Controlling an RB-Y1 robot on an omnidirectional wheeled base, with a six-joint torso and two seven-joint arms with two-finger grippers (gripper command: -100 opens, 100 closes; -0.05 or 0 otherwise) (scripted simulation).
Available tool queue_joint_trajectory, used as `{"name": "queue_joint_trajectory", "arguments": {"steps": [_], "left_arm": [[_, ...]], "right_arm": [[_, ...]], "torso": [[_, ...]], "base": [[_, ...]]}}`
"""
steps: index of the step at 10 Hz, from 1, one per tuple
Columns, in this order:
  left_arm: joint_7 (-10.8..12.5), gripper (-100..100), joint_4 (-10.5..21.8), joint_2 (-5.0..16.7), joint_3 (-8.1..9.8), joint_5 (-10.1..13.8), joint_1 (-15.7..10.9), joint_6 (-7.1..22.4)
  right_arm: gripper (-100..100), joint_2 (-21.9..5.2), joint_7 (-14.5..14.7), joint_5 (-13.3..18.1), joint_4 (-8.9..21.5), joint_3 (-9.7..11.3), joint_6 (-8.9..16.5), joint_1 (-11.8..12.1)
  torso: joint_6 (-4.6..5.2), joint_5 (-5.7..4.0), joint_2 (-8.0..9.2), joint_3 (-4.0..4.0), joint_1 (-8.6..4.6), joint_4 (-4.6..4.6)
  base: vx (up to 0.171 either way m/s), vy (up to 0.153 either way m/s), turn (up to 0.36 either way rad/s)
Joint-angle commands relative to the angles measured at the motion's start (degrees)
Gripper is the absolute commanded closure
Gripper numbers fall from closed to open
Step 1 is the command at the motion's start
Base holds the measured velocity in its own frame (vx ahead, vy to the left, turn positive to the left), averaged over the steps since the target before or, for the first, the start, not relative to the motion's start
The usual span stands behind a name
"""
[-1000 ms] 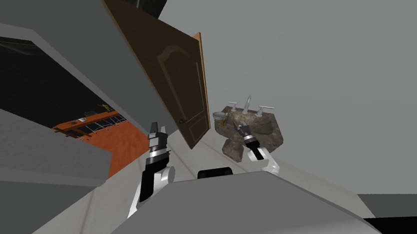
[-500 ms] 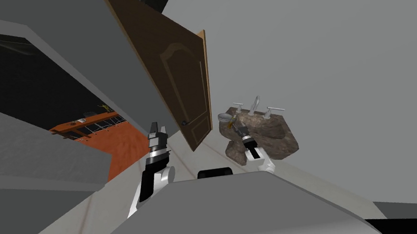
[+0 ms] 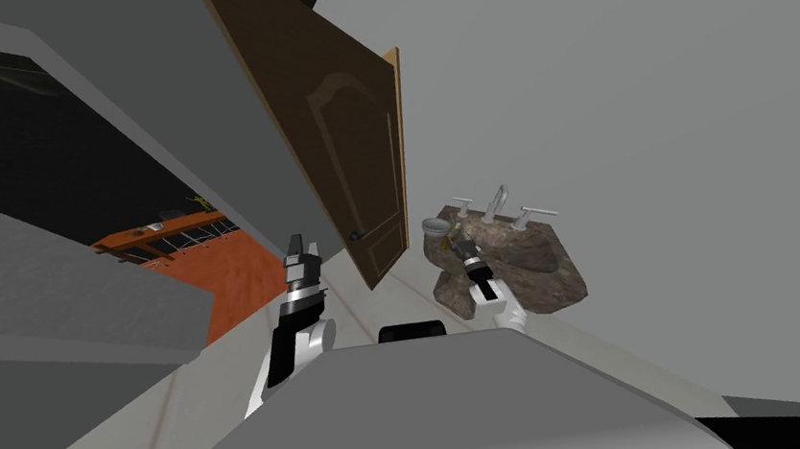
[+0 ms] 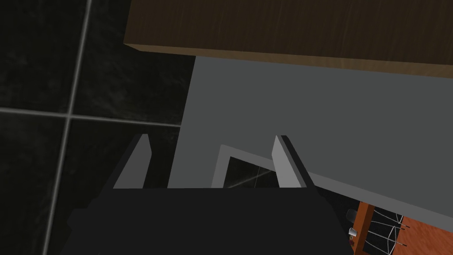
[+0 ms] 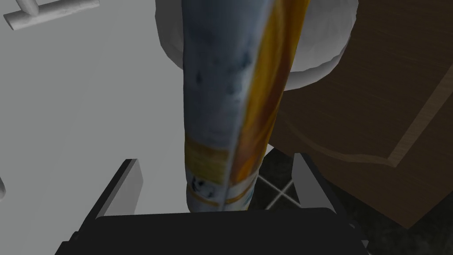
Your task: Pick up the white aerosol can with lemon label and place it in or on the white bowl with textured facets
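While the can (image 5: 225, 88) points at the bowl (image 5: 332, 40), a brown door (image 3: 349, 146) stands near

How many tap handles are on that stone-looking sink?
2. One handle stands nearer the white bowl, the other handle across the spout from it, both on the sink. None seems hidden.

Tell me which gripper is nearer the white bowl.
Right. The right gripper points at the white bowl, open around the can; the left gripper is off by the door.
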Motion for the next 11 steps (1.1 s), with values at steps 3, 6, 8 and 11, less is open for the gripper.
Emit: {"name": "queue_joint_trajectory", "arguments": {"steps": [3, 6, 8, 11], "left_arm": [[0.00, 0, 0.00, 0.00, 0.00, 0.00, 0.00, 0.00], [0.00, 0, 0.00, 0.00, 0.00, 0.00, 0.00, 0.00], [0.00, 0, 0.00, 0.00, 0.00, 0.00, 0.00, 0.00], [0.00, 0, 0.00, 0.00, 0.00, 0.00, -0.01, 0.00]], "right_arm": [[100, 0.05, -0.07, -0.04, 0.00, 0.03, -0.03, 0.00], [0, 0.03, -0.02, -0.01, -0.01, 0.03, -0.04, 0.00], [100, 0.19, 0.16, -0.10, 0.16, -0.02, -0.77, 0.28], [100, -1.73, -0.46, -1.07, -1.60, 1.22, -0.40, 0.75]], "torso": [[0.01, 0.03, 0.06, 0.04, -0.01, 0.01], [0.02, 0.01, 0.06, 0.04, -0.02, 0.01], [0.13, -0.06, 0.19, 0.04, -0.08, -0.11], [0.16, -0.07, 0.53, 0.20, -0.08, -0.08]], "base": [[0.000, 0.000, 0.000], [0.000, 0.000, 0.000], [-0.013, -0.002, -0.039], [-0.100, 0.008, -0.039]]}}
